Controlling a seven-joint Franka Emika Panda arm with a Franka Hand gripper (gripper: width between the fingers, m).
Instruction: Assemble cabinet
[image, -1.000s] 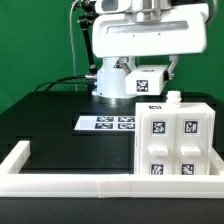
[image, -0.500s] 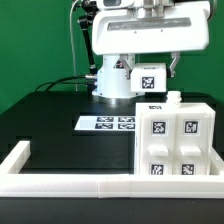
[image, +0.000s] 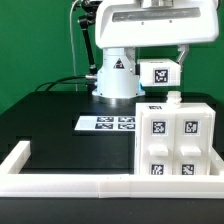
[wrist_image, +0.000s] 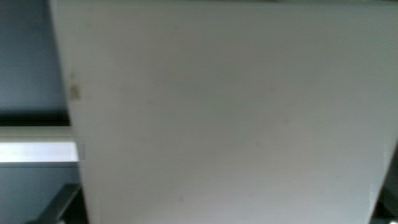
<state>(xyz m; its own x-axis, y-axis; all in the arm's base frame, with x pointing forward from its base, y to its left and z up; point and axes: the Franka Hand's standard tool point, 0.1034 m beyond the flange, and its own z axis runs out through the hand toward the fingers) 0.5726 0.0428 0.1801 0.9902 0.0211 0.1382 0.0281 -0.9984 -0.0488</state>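
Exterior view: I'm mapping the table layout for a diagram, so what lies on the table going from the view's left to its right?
From the left: border frame's side rail → marker board → cabinet body.

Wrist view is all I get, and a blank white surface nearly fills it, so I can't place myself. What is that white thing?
Observer: It's a small white part with a marker tag on its face, held off the table in the pincer.
Operator: Where is it relative to the cabinet body?
Observer: In the exterior view it hangs above the left half of the cabinet body, with a clear gap between them.
Operator: Anything sticking up below it?
Observer: A small white knob stands on the body's top, showing below the part and not touching it.
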